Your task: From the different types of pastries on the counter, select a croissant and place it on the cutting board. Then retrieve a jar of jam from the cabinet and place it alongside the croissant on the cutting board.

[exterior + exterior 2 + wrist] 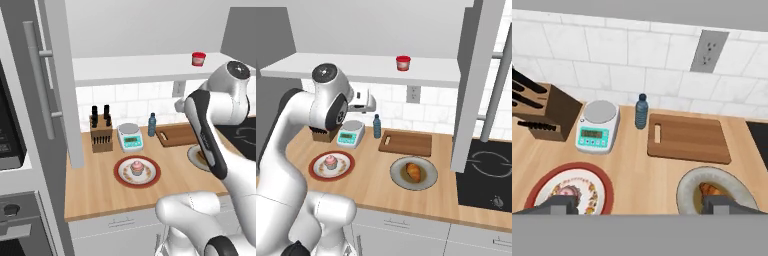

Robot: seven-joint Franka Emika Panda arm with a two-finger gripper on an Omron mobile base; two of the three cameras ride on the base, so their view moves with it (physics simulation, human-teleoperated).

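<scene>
The croissant point(414, 171) point(711, 190) lies on its grey plate point(399, 179) point(687, 192) on the counter point(376, 185), just in front of the bare cutting board point(406, 142) point(689, 137) point(177, 135). The jar of jam point(403, 63) point(198, 59) stands on the open cabinet's white shelf point(356, 67). My gripper point(642, 206) point(369, 104) hangs open and holds nothing. It is high above the counter, between the cupcake plate and the croissant plate. In the left base view my arm hides most of the grey plate.
A pink cupcake point(331, 161) sits on a red-rimmed plate point(150, 177). Along the back wall stand a knife block point(101, 135), a teal scale point(598, 126) and a blue bottle point(641, 111). Open cabinet doors point(60, 85) point(476, 85) hang at both sides. A black hob point(486, 175) lies right.
</scene>
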